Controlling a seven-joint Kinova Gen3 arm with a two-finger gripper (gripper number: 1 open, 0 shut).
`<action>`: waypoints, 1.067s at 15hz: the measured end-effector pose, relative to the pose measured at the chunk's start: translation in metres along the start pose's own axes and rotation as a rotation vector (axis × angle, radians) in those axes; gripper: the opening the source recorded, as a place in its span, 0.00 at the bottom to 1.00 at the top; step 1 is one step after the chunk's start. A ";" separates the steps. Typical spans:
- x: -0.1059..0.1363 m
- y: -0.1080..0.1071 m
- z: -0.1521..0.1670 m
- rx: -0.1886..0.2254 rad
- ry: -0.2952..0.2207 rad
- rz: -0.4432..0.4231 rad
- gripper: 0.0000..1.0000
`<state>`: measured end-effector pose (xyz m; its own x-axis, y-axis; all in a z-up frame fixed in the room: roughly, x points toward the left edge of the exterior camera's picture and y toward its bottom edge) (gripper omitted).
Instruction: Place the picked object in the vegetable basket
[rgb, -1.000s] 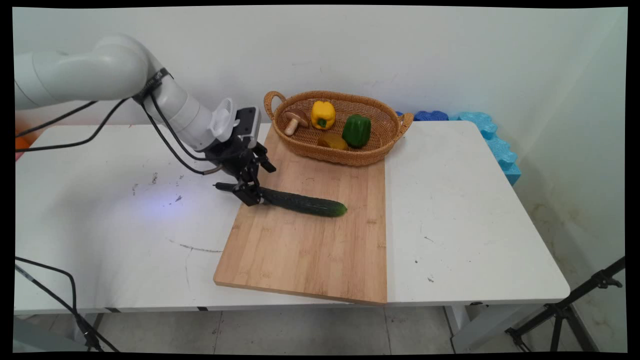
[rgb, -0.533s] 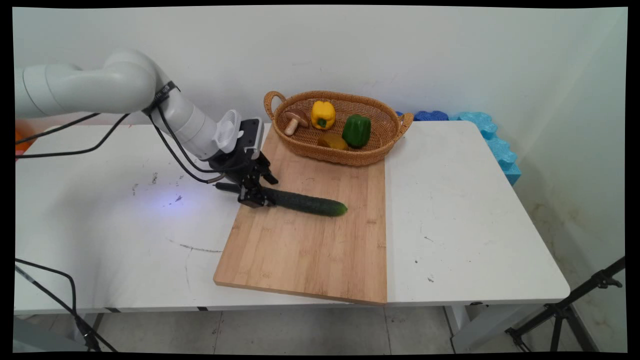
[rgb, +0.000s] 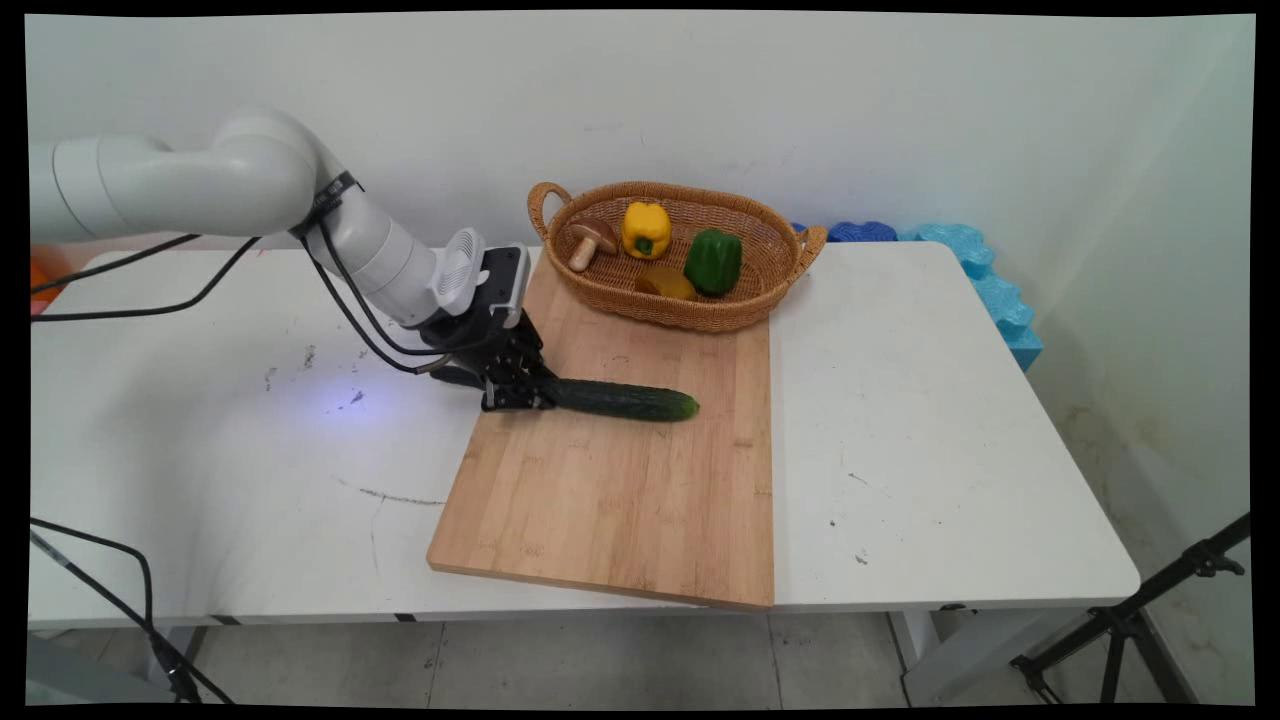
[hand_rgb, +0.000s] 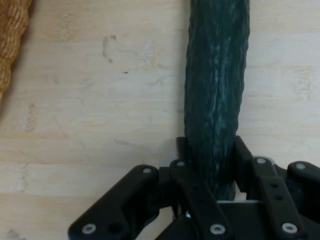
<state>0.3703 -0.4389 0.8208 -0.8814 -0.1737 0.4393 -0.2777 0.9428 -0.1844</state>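
White rounded arm links (rgb: 200, 185), black cables (rgb: 340, 300) strapped alongside, grey vented wrist module, black end effector (rgb: 515, 385) linkage with silver screws

Item count: one cucumber (rgb: 620, 400), one wooden cutting board (rgb: 620, 500), one wicker basket (rgb: 690, 310). Basket contents: two bell peppers, one yellow (rgb: 646, 229) and one green (rgb: 713, 261); one mushroom (rgb: 591, 240); one yellowish item (rgb: 667, 284), kind indeterminate.
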 end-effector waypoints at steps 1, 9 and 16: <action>0.000 0.000 -0.002 -0.001 0.003 0.006 0.00; 0.022 -0.007 -0.036 0.004 0.068 -0.009 0.00; 0.050 -0.039 -0.067 0.063 0.124 -0.086 0.00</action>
<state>0.3629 -0.4655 0.9089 -0.8003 -0.2128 0.5605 -0.3769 0.9057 -0.1942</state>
